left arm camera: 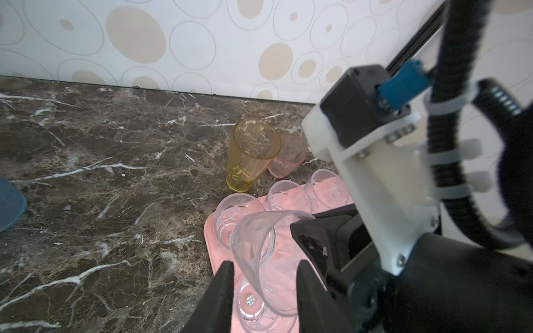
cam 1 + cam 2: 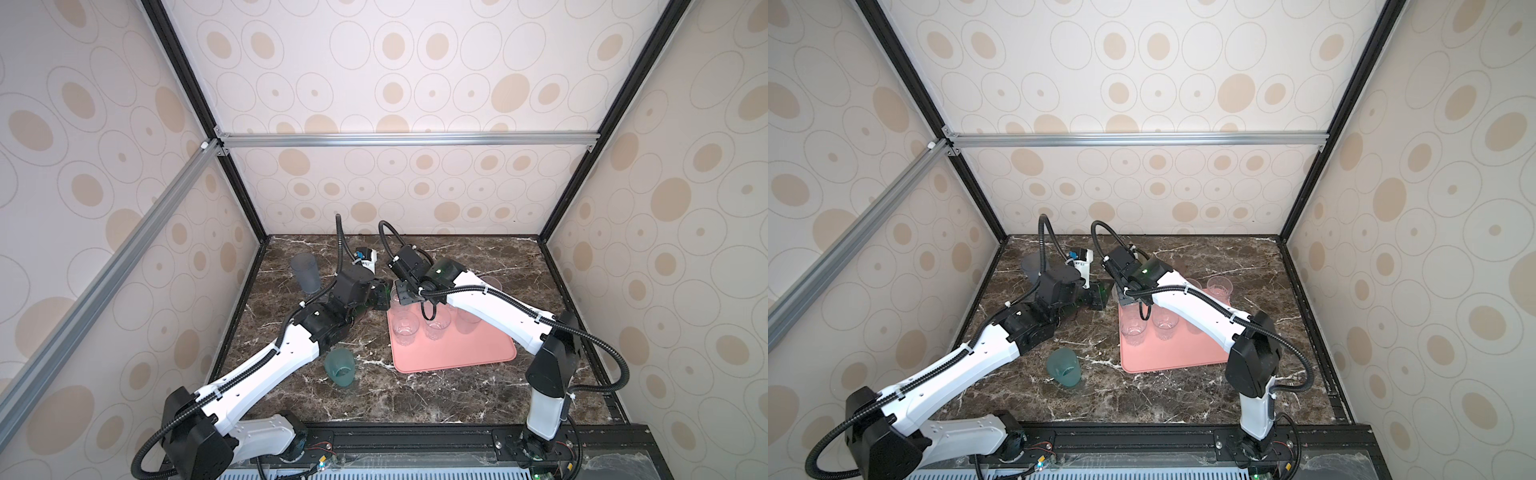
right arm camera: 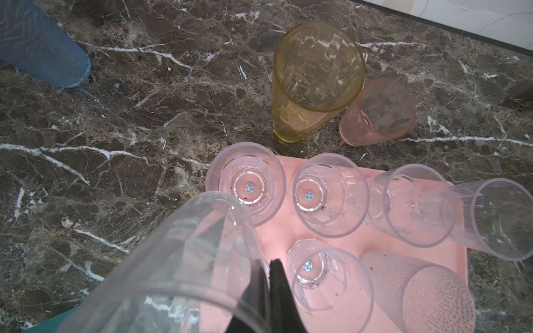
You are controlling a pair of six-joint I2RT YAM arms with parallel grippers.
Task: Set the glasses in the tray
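**Right gripper** [image 3: 268,265]: clamped on the rim wall of a clear glass [image 3: 178,259], one finger inside and one outside. The glass is tilted, hanging above the tray's far-left corner and the marble tabletop [image 3: 115,173] beside it.

**Left gripper** [image 1: 265,263]: its fingers [image 1: 225,285] are spread apart, with the same clear glass [image 1: 259,245] showing between them. Whether they touch the glass cannot be told.

**Tray** [image 2: 457,353]: salmon-pink, lying right of centre in both top views [image 2: 1167,357], directly below the two grippers. Several short clear glasses [image 3: 248,184] stand upright on its far half, with a frosted whitish glass [image 3: 427,291] beside them.

**Off the tray:** an amber glass [image 3: 314,77] and a pink glass [image 3: 377,112] stand side by side on the tabletop, just beyond the far edge. A blue-grey glass [image 2: 305,272] and a teal glass [image 2: 340,368] sit well apart to the left.
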